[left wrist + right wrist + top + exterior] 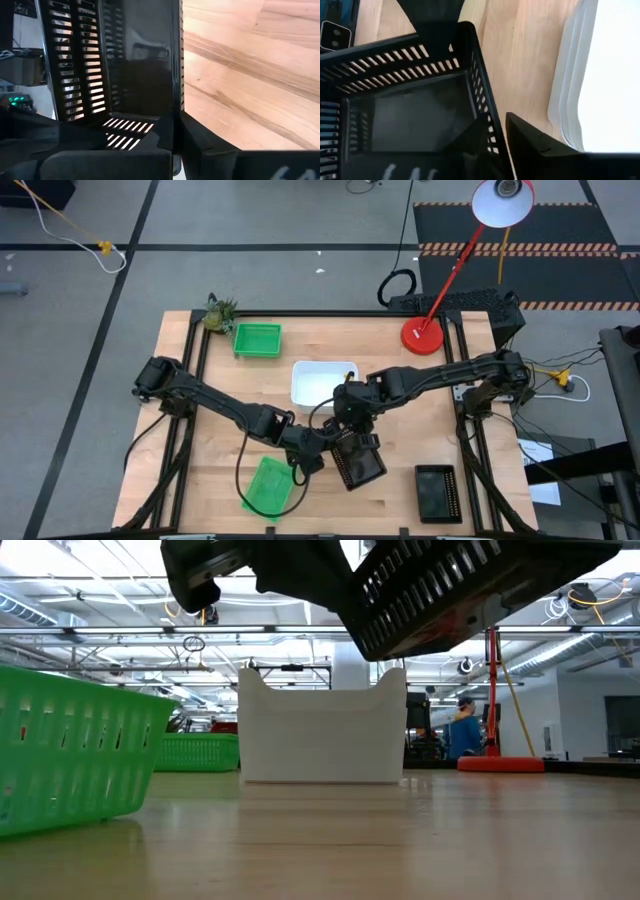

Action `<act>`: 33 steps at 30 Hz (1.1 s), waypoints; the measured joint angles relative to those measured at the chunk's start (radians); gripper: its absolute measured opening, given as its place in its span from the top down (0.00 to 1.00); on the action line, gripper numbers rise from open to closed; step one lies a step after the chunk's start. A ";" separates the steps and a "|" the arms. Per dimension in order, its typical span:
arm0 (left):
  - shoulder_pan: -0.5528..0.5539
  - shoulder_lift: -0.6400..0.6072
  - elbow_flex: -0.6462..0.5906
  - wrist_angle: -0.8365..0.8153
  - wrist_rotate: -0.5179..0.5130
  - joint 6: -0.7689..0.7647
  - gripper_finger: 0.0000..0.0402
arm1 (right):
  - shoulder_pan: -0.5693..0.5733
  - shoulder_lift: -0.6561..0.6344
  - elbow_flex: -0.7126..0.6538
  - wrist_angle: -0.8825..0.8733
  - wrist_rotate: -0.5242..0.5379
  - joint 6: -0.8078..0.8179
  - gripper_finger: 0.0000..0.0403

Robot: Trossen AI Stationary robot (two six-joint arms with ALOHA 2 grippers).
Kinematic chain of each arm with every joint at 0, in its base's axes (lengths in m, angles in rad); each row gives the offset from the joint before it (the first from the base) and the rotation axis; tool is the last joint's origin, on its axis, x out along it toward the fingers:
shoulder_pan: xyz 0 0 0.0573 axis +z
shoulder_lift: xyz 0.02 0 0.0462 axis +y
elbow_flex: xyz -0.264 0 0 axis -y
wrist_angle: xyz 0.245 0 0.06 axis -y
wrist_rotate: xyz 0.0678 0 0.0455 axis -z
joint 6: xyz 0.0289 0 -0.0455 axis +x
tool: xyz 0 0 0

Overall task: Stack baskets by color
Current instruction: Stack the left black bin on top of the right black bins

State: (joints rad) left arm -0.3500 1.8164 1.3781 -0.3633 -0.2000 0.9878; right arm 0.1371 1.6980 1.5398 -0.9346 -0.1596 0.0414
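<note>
**One black basket, pinched from two sides**

Both my claws meet just in front of the white baskets [323,383]. My left gripper [318,457] is pressed together on one wall of the black basket [358,461], which hangs tilted above the wood. My right gripper [350,435] has a finger inside and one outside the adjoining wall — gripping or only straddling, I cannot tell.

Around the white stack: a green basket [257,340] behind it beside a leafy toy [219,312], another green one [268,485] in front-left, a second black basket [437,492] in front-right, the red lamp base [422,335] behind-right. My arms hide the table [205,480] between — stack counts are unclear.
</note>
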 joint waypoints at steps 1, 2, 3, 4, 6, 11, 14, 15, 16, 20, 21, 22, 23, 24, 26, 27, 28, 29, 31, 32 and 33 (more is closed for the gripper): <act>0.000 0.000 0.000 0.006 -0.007 -0.001 0.98 | 0.000 -0.001 0.000 0.000 -0.001 -0.001 0.88; 0.000 0.000 0.000 0.012 -0.009 -0.002 0.97 | 0.000 -0.001 0.000 -0.001 -0.002 -0.001 0.90; 0.000 0.000 -0.001 0.016 -0.009 -0.002 0.95 | 0.000 -0.001 0.000 -0.002 -0.003 -0.001 0.92; -0.001 0.000 -0.001 0.018 -0.010 -0.004 0.94 | 0.002 -0.001 0.000 -0.004 -0.005 -0.001 0.95; -0.001 0.000 -0.002 0.022 -0.010 -0.022 0.90 | 0.007 -0.001 0.000 -0.016 -0.006 -0.003 0.98; -0.005 0.000 -0.002 0.083 -0.037 -0.156 0.83 | 0.023 -0.004 0.000 -0.065 0.004 0.013 0.97; -0.014 -0.004 -0.002 0.113 -0.051 -0.187 0.75 | 0.040 -0.017 -0.001 -0.098 0.002 0.033 0.97; -0.022 -0.004 -0.002 0.121 -0.067 -0.188 0.71 | 0.048 -0.022 0.000 -0.112 0.006 0.042 0.98; -0.031 -0.004 -0.002 0.129 -0.093 -0.190 0.68 | 0.056 -0.029 0.000 -0.126 0.006 0.053 0.98; -0.075 -0.006 0.000 0.147 -0.226 -0.223 0.56 | 0.103 -0.068 -0.002 -0.171 0.022 0.107 0.98; -0.085 -0.007 0.000 0.139 -0.261 -0.224 0.53 | 0.121 -0.082 -0.002 -0.179 0.023 0.124 0.98; -0.096 -0.007 0.000 0.133 -0.295 -0.225 0.51 | 0.137 -0.096 -0.002 -0.188 0.027 0.139 0.98; -0.106 -0.007 0.000 0.131 -0.327 -0.226 0.49 | 0.152 -0.112 -0.002 -0.195 0.032 0.154 0.98; -0.115 -0.007 0.000 0.132 -0.357 -0.233 0.48 | 0.168 -0.128 -0.002 -0.209 0.032 0.167 0.98; -0.132 -0.007 0.000 0.132 -0.405 -0.247 0.46 | 0.205 -0.154 -0.002 -0.239 0.033 0.205 0.98; -0.139 -0.007 0.000 0.131 -0.420 -0.257 0.45 | 0.223 -0.169 -0.002 -0.241 0.036 0.224 0.98; -0.146 -0.007 0.000 0.128 -0.433 -0.272 0.45 | 0.242 -0.182 -0.002 -0.248 0.038 0.244 0.98; -0.154 -0.007 0.000 0.126 -0.445 -0.293 0.46 | 0.262 -0.196 -0.002 -0.259 0.043 0.270 0.98; -0.164 -0.007 0.000 0.126 -0.461 -0.345 0.46 | 0.303 -0.228 -0.002 -0.286 0.072 0.328 0.98; -0.168 -0.007 0.000 0.123 -0.464 -0.376 0.47 | 0.324 -0.241 -0.002 -0.298 0.084 0.358 0.98; -0.172 -0.007 0.000 0.116 -0.464 -0.409 0.48 | 0.344 -0.252 -0.002 -0.308 0.090 0.388 0.98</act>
State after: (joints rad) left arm -0.5223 1.8095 1.3785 -0.2476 -0.6639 0.5788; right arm 0.4809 1.4456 1.5383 -1.2424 -0.0699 0.4296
